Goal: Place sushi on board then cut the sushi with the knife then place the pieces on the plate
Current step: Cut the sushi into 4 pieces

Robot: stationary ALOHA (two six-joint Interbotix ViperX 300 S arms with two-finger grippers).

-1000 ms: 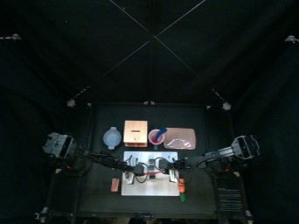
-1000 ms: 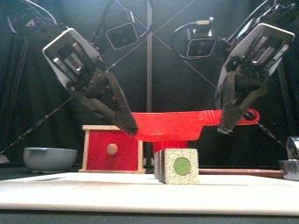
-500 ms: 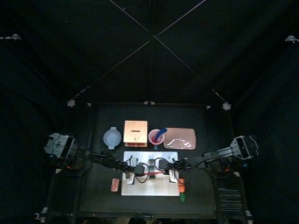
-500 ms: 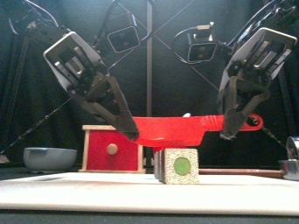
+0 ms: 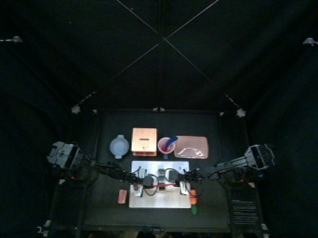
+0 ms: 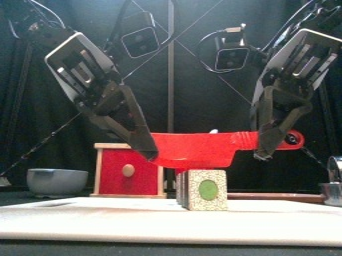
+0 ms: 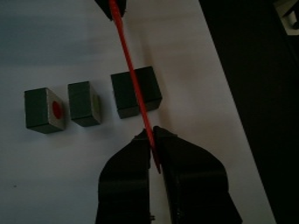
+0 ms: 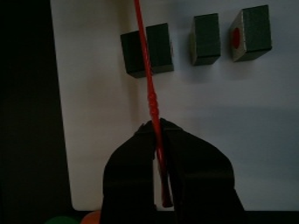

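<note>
left tool (image 6: 144, 150) and right tool (image 6: 263, 150) both clamped on red knife (image 6: 201, 146); uneven push = blade tilts, sushi (image 6: 203, 190) block tips, imo

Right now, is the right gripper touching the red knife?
Touching. The right wrist view shows the right gripper gripping the red knife, jaws shut on its end.

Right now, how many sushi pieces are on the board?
3, in a row on the white cutting board: an end piece with a red centre, a middle piece, and a larger block below the red knife. None appear hidden.
</note>
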